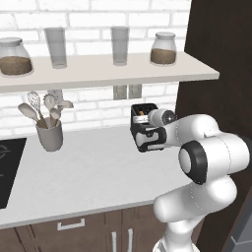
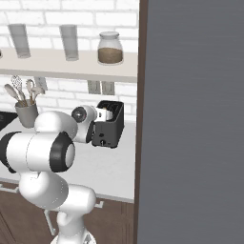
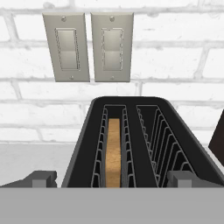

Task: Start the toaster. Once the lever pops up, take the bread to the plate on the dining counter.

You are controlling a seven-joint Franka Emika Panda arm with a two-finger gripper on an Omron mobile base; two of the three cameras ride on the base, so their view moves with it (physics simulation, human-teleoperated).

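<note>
Pale speckled worktop (image 1: pixel 88 172) runs under a white brick wall (image 1: pixel 93 110) and a shelf (image 1: pixel 98 69) carrying jars and glasses. Toaster (image 1: pixel 142 118) stands at the back by the dark cabinet side. Hand view looks into it: bread (image 3: pixel 113 153) sits upright in the left slot, right slot vacant, two wall switches (image 3: pixel 89 47) above. Gripper (image 3: pixel 113 178) fingertips are spread wide at the near end of the toaster, holding nothing.

Home kitchen: white brick wall (image 1: pixel 98 113), shelf (image 1: pixel 98 74) of jars and glasses, utensil crock (image 1: pixel 49 135), toaster (image 2: pixel 110 125), hob (image 1: pixel 7 165).
</note>
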